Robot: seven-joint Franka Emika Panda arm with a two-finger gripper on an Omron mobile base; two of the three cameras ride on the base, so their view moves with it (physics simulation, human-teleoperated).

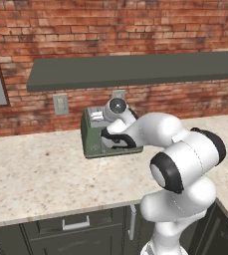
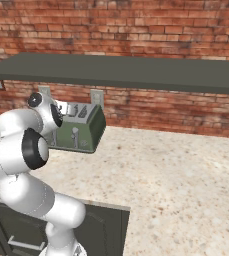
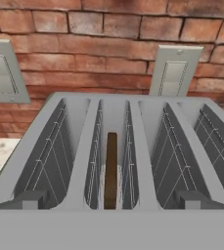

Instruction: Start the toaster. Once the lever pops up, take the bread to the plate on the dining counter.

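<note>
Directly below the spread, empty gripper [image 3: 111, 202], the dark brown bread slice [image 3: 111, 171] stands edge-on in the sage-green toaster's [image 3: 133, 146] second slot, long axis running away from the hand.

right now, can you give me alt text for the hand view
Looking down into a boxy sage-green four-slot toaster with grey wire-lined slots, where a thin dark brown bread slice stands on edge in the second slot from the left. Behind the toaster, two grey wall outlet plates sit on a red brick wall.
</note>
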